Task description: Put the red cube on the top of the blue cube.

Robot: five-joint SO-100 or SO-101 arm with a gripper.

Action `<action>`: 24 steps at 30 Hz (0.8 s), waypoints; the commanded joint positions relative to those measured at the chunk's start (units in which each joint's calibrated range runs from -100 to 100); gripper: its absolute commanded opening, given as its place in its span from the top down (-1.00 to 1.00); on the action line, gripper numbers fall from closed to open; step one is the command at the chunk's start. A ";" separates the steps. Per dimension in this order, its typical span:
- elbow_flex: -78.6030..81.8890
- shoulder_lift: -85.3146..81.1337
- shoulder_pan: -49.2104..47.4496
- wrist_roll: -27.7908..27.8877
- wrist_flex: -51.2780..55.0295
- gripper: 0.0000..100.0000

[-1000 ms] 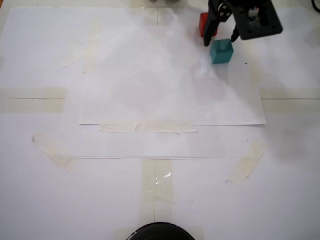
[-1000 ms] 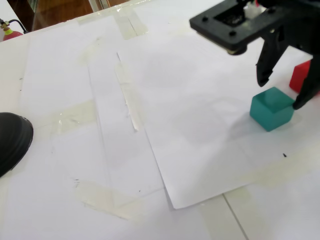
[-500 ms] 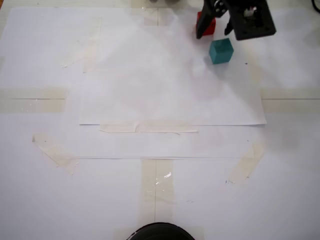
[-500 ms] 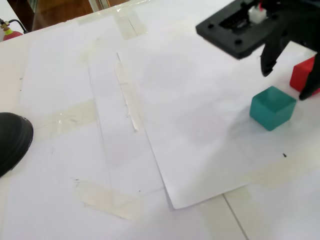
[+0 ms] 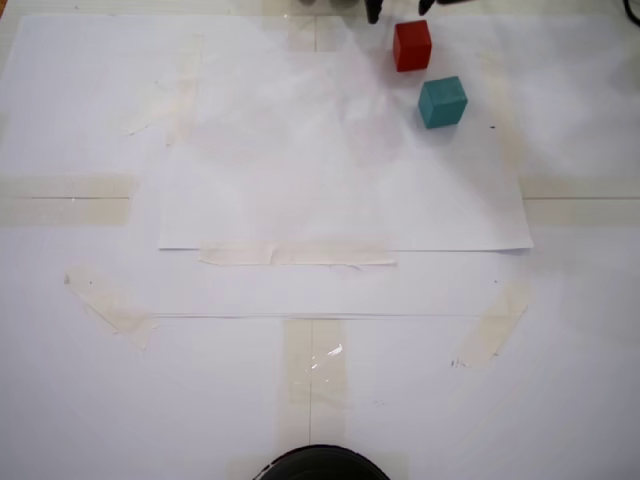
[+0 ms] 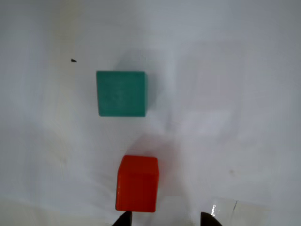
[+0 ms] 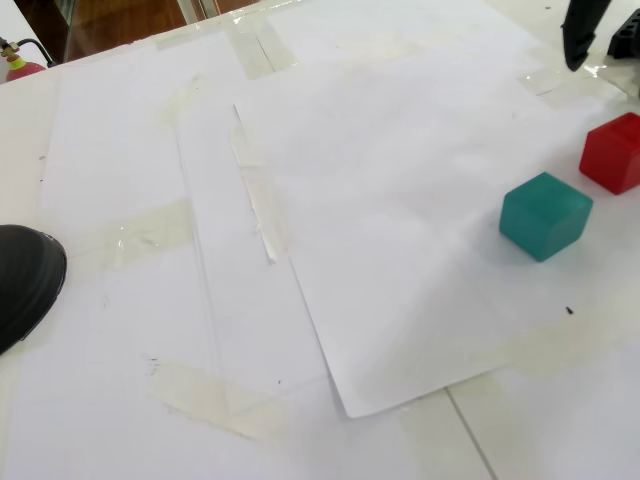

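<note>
Just ahead of our gripper (image 6: pixel 163 219), in the wrist view, the red cube (image 6: pixel 137 183) is sitting on the white paper (image 6: pixel 225 94), and the teal blue cube (image 6: pixel 121 93) is lying farther out beyond it, apart from it with a clear strip of paper between them. We are seeing only the two dark fingertips (image 6: pixel 124 218) poking in at the bottom edge of that view, spread with a gap about as wide as the red cube, so the jaws are standing apart and holding nothing.

What is changing is our position: a second ago we were hanging right over the pair, with one finger down between the cubes, and now we are pulling back and up, so that in a fixed view (image 5: pixel 398 10) only the fingertips are showing at the top edge, behind the red cube (image 5: pixel 412 45). The blue cube (image 5: pixel 442 101) is staying where it was; the red cube looks slightly turned.

We are judging this as a reset, not progress: neither cube is lifted and the stack is not begun. From back here we are lined up behind the red cube but a little off to one side of it, so the next approach likely calls for centring on it before closing.
</note>
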 commanded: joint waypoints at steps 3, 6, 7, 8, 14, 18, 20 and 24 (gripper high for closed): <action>8.29 -8.76 -2.35 -4.20 -8.05 0.61; 7.30 -9.01 -2.73 -4.30 -7.23 0.71; 6.93 -9.10 -2.88 -4.35 -6.90 0.72; 6.57 -9.19 -3.11 -4.35 -6.58 0.73; 5.75 -9.70 -4.85 -4.74 -4.78 0.78; 5.84 -10.30 -6.21 -5.96 -4.29 0.68; 6.02 -10.47 -7.35 -7.28 -4.21 0.61; 6.75 -10.99 -8.79 -9.23 -5.44 0.52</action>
